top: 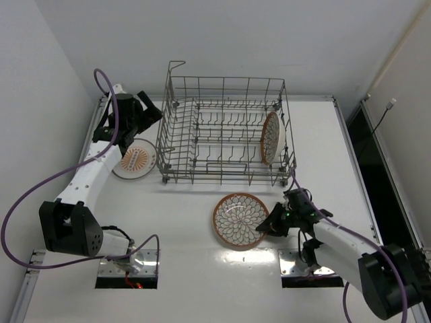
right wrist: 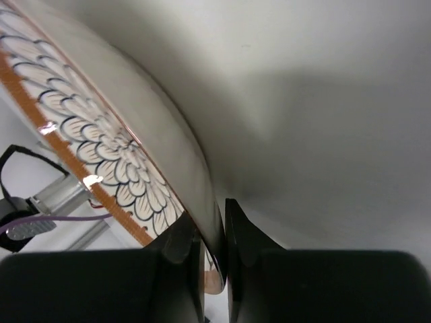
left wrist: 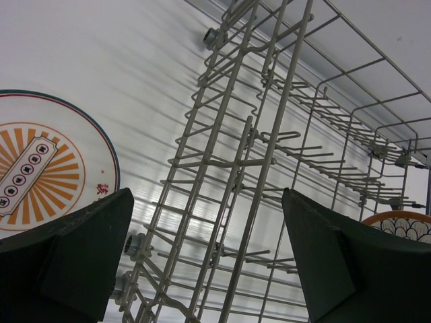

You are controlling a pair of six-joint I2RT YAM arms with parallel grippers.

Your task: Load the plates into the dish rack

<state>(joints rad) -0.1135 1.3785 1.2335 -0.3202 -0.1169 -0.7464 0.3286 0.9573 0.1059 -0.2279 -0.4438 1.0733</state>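
Observation:
The grey wire dish rack [top: 225,131] stands at the back centre and fills the left wrist view [left wrist: 269,168]. One brown-rimmed petal plate [top: 271,137] stands upright in its right end; its rim shows in the left wrist view [left wrist: 403,222]. A second brown-rimmed petal plate [top: 240,220] is in front of the rack, its right edge pinched by my right gripper [top: 269,225], shut on the rim [right wrist: 214,232], plate [right wrist: 101,155] tilted. The white-rimmed orange sunburst plate [top: 135,159] lies flat left of the rack [left wrist: 47,161]. My left gripper [top: 149,116] is open and empty above the rack's left end [left wrist: 209,262].
White walls close in the table on the left and back. A dark gap runs along the table's right edge [top: 360,145]. Two mounting plates [top: 128,266] sit at the near edge by the arm bases. A purple cable [top: 40,188] loops off the left arm.

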